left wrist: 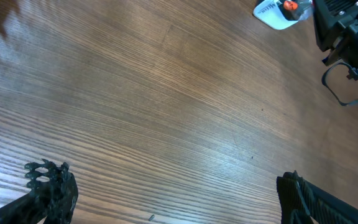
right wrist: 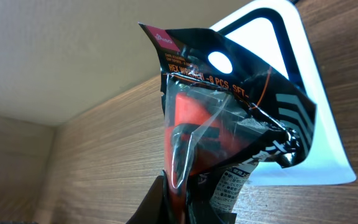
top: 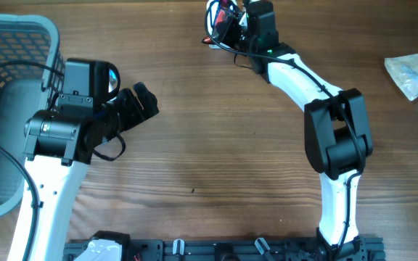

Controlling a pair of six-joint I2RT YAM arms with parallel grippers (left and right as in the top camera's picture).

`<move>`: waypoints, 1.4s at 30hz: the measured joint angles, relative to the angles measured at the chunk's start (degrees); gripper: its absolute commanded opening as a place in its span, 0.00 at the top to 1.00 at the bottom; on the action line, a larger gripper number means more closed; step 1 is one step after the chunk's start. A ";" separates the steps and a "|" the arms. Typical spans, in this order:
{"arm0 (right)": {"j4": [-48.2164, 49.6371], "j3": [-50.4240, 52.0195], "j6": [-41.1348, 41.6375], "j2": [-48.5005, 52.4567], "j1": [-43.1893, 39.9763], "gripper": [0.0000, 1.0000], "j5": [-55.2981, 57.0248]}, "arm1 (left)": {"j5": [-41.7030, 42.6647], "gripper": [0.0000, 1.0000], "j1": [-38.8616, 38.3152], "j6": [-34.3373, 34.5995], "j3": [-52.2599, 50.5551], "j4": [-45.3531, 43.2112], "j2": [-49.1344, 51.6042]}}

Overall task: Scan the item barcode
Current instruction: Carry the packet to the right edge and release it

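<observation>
While right gripper (right wrist: pixel 190 208) clamps packet (right wrist: pixel 229 124), scanner (right wrist: pixel 328 152) behind

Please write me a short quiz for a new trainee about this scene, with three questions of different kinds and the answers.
1. True or false: the left hand is open and empty.
2. What does the right hand hold? A) a black and red packet B) a cup C) a cable
3. Fill in: the basket stands beside the ___ arm.
Key: 1 true; 2 A; 3 left.
</observation>
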State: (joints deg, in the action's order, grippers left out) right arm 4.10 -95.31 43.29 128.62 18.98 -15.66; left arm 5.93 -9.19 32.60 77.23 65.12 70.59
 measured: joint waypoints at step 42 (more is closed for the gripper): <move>-38.40 -1.49 -14.86 -14.43 -51.78 0.30 11.63 | -0.02 0.00 0.00 0.00 0.00 0.02 0.00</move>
State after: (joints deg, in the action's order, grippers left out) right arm -34.30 -96.79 28.42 114.19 -32.80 -4.03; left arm 5.91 -9.19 32.60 77.23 65.14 70.59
